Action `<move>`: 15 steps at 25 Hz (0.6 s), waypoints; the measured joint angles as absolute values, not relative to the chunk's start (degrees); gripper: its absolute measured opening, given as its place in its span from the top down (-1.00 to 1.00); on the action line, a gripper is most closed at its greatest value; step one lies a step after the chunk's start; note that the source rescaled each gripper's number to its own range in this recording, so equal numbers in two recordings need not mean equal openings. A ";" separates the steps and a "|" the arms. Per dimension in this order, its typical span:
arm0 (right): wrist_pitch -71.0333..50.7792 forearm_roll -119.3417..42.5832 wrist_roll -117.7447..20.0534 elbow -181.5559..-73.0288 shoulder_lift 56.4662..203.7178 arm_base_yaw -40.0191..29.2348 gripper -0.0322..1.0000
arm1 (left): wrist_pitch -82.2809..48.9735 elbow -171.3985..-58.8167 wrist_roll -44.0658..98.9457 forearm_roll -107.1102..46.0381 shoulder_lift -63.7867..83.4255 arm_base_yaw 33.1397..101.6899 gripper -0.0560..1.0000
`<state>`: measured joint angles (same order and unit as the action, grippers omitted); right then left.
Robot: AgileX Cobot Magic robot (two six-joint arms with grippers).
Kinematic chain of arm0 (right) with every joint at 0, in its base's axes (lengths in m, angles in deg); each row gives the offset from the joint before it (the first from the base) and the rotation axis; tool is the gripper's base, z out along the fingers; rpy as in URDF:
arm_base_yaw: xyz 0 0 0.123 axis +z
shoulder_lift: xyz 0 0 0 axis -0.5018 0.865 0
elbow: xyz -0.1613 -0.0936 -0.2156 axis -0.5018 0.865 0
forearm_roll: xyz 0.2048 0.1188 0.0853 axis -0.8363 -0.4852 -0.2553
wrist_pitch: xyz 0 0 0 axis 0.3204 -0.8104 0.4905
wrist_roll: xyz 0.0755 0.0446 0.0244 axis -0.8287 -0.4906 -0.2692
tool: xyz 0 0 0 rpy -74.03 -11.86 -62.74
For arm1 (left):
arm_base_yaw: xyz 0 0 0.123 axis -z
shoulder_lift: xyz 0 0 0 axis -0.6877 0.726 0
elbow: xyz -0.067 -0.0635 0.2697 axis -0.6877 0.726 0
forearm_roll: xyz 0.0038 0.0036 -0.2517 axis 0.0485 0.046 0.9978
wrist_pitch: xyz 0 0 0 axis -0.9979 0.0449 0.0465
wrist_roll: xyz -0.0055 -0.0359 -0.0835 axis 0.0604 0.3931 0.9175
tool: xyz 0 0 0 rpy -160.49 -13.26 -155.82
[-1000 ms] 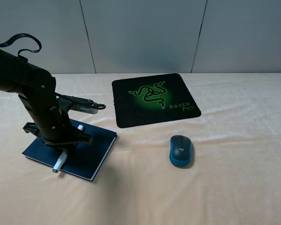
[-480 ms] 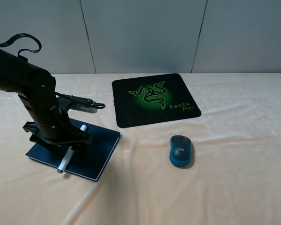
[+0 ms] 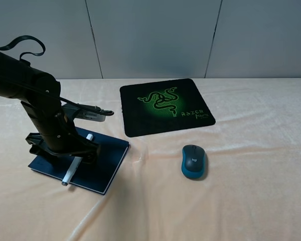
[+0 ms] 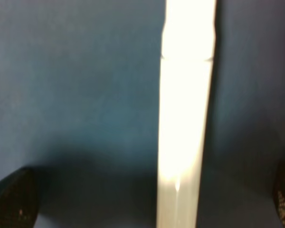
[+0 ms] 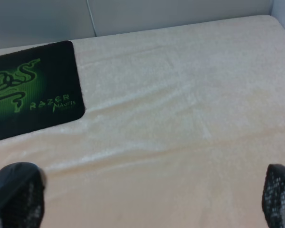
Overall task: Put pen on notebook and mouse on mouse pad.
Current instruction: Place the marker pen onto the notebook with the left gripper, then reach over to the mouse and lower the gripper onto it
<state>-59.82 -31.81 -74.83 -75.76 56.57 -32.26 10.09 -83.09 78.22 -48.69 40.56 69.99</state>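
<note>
On your high camera the left gripper [image 3: 65,149] sat low over the notebook [image 3: 104,163], and its dark arm hid how the jaws stood. Only the ends of the white pen [image 3: 70,174] showed past it there. Your left wrist camera settled the rest: the two fingertips [image 4: 12,202] stood wide apart at the picture's edges, and the pen lay between them on the navy cover, touched by neither. The high view showed you the mouse [image 3: 193,161], on the bare surface [image 3: 256,170] near the mouse pad [image 3: 140,120] but off it. The right gripper [image 5: 147,197] appeared only in your right wrist camera, jaws spread with nothing between them, above the cloth, with the pad's lettered corner beyond.
</note>
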 joint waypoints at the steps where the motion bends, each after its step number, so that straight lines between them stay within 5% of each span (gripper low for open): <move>1: -59.82 -31.81 -74.83 -75.76 56.57 -32.26 -1.00 | 10.61 -83.11 78.22 -48.69 40.56 69.99 -0.99; 15: -59.82 -31.81 -74.83 -75.76 56.57 -32.26 -1.00 | 16.21 -83.43 81.07 -54.34 40.56 70.24 -1.00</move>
<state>-59.82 -31.81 -74.83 -75.76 56.57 -32.26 16.21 -83.43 81.07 -54.34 40.56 70.24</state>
